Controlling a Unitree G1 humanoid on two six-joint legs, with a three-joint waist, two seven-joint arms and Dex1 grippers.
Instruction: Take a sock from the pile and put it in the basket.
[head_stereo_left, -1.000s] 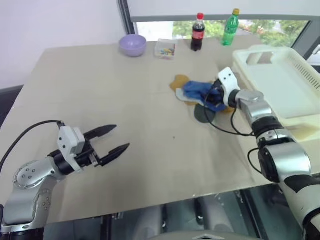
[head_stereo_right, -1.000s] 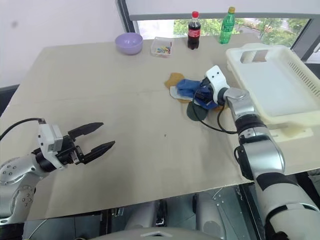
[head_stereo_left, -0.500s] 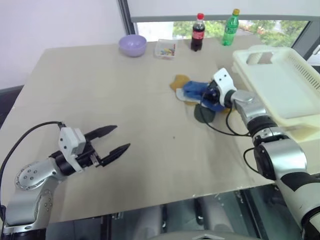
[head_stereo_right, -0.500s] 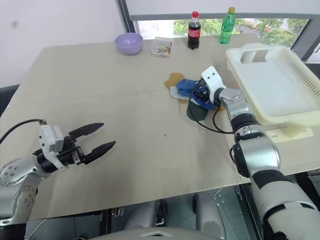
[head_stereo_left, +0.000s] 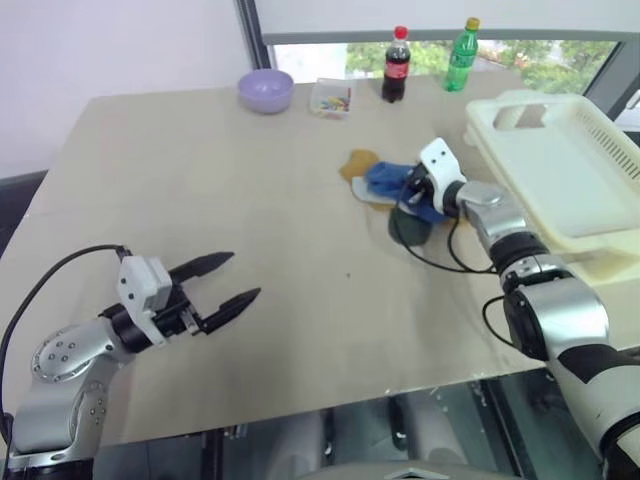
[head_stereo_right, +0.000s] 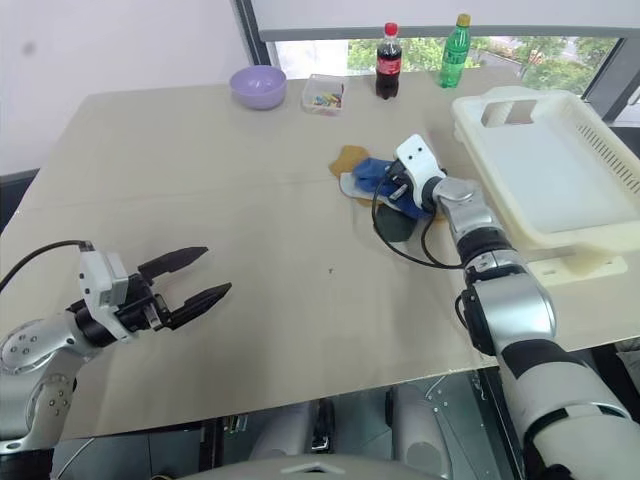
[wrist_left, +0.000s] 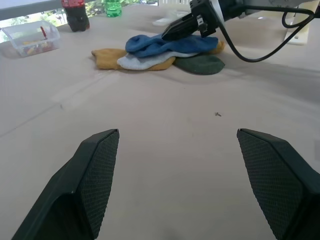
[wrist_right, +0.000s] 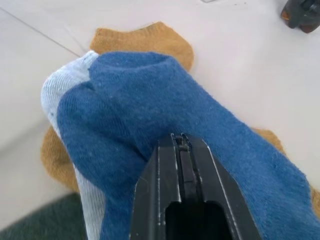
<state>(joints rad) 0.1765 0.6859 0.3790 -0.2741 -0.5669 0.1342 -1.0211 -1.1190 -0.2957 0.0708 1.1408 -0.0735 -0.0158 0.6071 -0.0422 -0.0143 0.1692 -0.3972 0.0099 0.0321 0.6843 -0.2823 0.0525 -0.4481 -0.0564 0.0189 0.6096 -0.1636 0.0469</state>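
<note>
R claw (wrist_right: 180, 142): my jaws nipped shut on sock (wrist_right: 150, 100).
L claw (head_stereo_left: 228, 280): wide open, empty.
Risk: thin pinch, sock slips; grey one (wrist_right: 55, 95) drags along.

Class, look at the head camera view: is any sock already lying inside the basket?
No. The basket holds nothing, and the blue sock lies with the pile on the table beside it.

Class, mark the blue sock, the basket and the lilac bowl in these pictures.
blue sock (wrist_right: 150, 95): right wrist view, its upper fabric.
basket (head_stereo_right: 490, 98): right eye view, far rim above the handle cut-out.
lilac bowl (head_stereo_left: 265, 92): left eye view, its outer wall.
</note>
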